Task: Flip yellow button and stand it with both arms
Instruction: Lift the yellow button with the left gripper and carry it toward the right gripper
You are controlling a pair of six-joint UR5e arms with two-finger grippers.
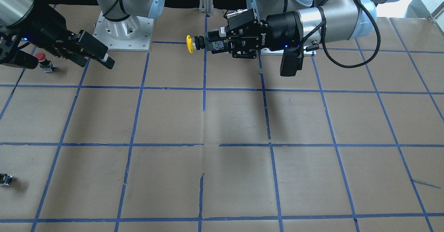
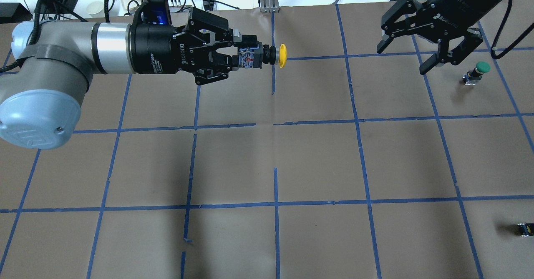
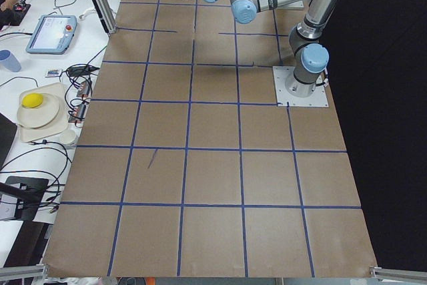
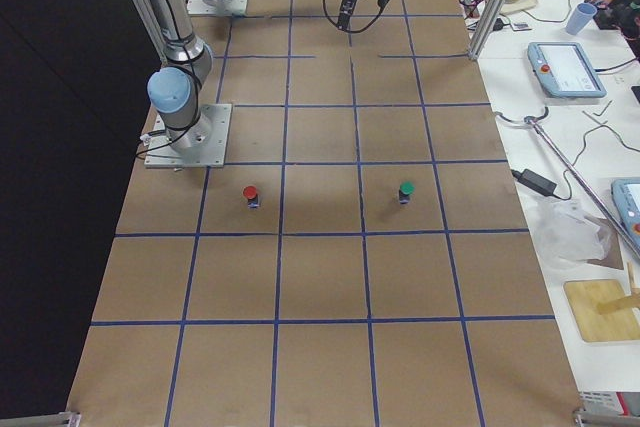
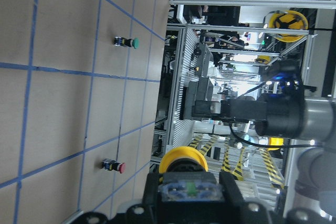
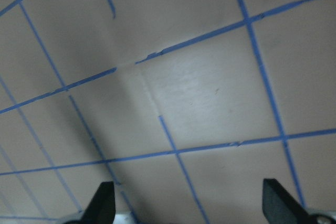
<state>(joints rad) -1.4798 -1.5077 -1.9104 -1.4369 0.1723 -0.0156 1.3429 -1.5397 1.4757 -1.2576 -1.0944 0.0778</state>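
Note:
My left gripper [image 2: 250, 57] is shut on the black and grey base of the yellow button [image 2: 282, 55]. It holds the button level in the air, cap pointing away from the wrist. In the front view the left gripper [image 1: 216, 43] is at the upper middle and the yellow button's cap [image 1: 189, 44] points to that view's left. The cap [image 5: 184, 161] also shows in the left wrist view. My right gripper [image 2: 404, 58] is open and empty, well apart from the button. It also shows in the front view [image 1: 95, 60], and its fingertips [image 6: 105, 203] show over bare paper.
A red-capped button [image 1: 41, 59] stands by the right gripper and a green-capped one [image 2: 479, 69] stands at the overhead view's right. The green-capped button's base shows at the front view's left edge. Brown paper with blue tape lines [image 1: 204, 89] covers the table.

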